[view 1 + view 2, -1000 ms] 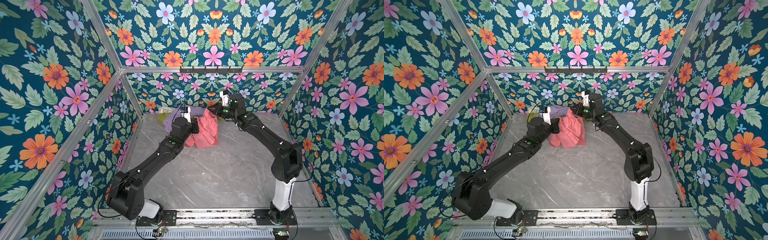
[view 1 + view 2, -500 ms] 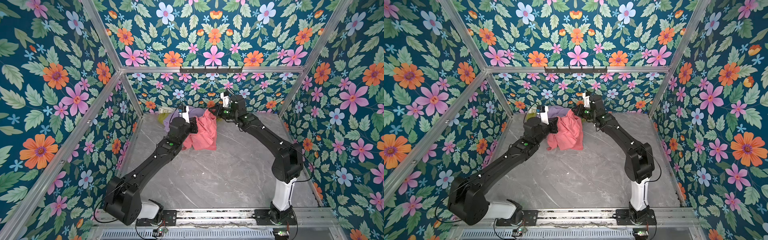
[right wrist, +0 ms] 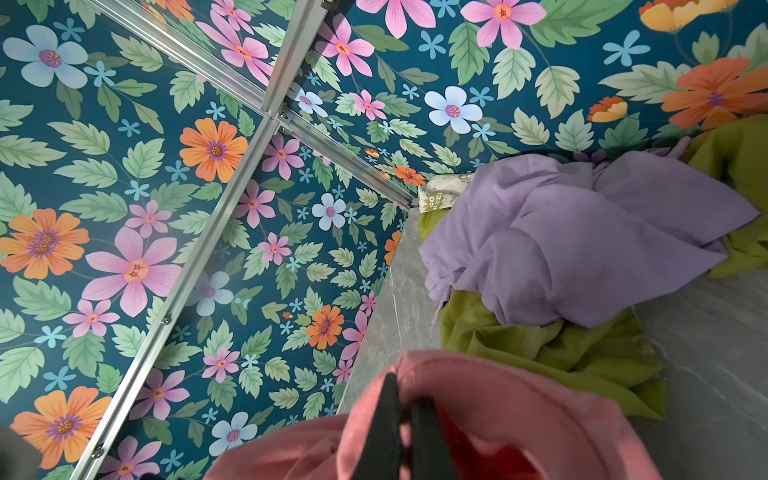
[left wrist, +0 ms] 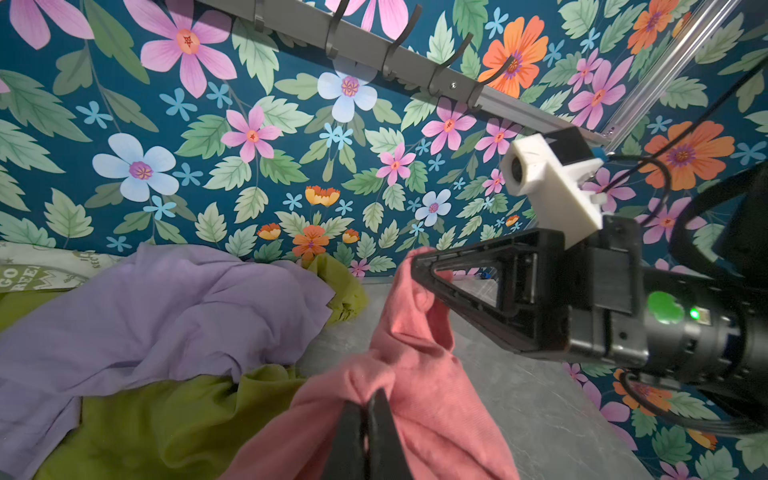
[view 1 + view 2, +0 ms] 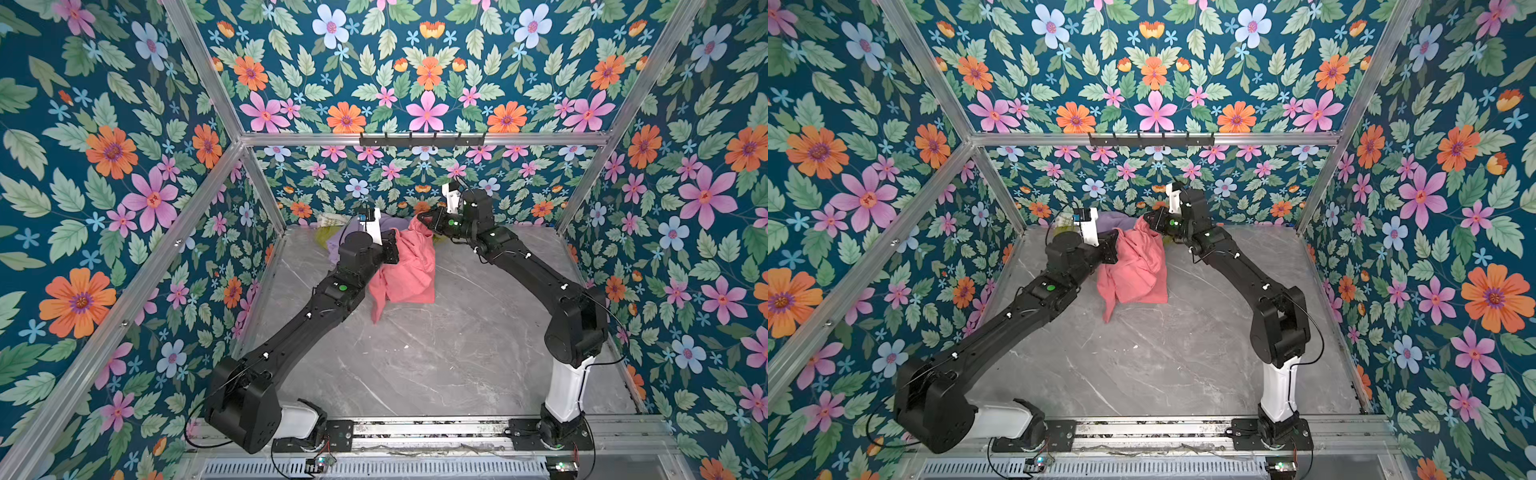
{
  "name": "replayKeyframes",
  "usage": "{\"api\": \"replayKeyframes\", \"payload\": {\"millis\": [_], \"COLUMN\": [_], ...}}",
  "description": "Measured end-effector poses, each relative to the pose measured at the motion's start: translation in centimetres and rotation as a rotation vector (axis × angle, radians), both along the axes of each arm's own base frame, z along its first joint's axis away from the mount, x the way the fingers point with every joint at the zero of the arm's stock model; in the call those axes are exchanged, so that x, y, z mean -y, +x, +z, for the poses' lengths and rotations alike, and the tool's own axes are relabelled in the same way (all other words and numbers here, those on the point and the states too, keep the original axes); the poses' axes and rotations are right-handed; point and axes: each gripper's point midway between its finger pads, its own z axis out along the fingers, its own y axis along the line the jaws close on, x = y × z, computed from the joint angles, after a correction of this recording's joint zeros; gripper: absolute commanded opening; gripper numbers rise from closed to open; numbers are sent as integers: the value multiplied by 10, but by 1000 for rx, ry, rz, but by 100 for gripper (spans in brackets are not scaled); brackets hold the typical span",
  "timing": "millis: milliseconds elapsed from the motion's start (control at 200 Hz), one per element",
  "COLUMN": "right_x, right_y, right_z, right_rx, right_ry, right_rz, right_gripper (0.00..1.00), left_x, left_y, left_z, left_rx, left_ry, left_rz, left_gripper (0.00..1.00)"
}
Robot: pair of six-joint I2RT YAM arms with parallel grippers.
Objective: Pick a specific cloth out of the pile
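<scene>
While the left pincer (image 4: 368, 399) and the right pincer (image 3: 401, 395) each clamp a fold of it, the cloth (image 5: 405, 270) hangs between them.
Just left of the left pincer lies the pile (image 5: 333, 245), lilac cloth (image 4: 166, 307) over olive-green cloth (image 4: 166, 415), cream patterned fabric (image 4: 37, 266) at its far edge. Both pincers' jaws are pressed narrow on pink fabric; below them the cloth's lower folds seem to rest on the desk (image 5: 415, 365).

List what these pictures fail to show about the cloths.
- Top views: the pile is mostly hidden behind the left arm.
- Left wrist view: lettering on the cream fabric is cut by the edge and covered by the lilac cloth.
- Wrist views: the pink cloth runs off-frame below.
</scene>
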Motion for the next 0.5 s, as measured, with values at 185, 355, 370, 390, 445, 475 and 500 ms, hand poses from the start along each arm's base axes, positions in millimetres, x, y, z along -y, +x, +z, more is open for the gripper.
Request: {"api": "replayKeyframes", "payload": {"millis": [185, 355, 370, 390, 445, 475, 500], "right_x": [0, 0, 0, 0, 0, -1, -1], "right_y": [0, 0, 0, 0, 1, 1, 1], "right_z": [1, 7, 7, 8, 8, 8, 8], "right_rx": [2, 12, 13, 14, 16, 16, 15], "right_ry": [1, 6, 7, 7, 8, 8, 8], "right_rz": [0, 0, 0, 0, 0, 0, 0], "right_gripper": [0, 0, 0, 0, 0, 0, 0], "left_x": [12, 17, 17, 17, 18, 18, 18], "left_y": [-7, -10, -10, -10, -12, -12, -13], "left_z": [10, 15, 16, 16, 18, 19, 20], "left_rx": [34, 58, 59, 60, 63, 66, 68], "left_ry": [24, 44, 45, 45, 45, 47, 46], "left_rz": [-19, -23, -23, -24, -24, -24, -23], "left_gripper": [0, 0, 0, 0, 0, 0, 0]}}
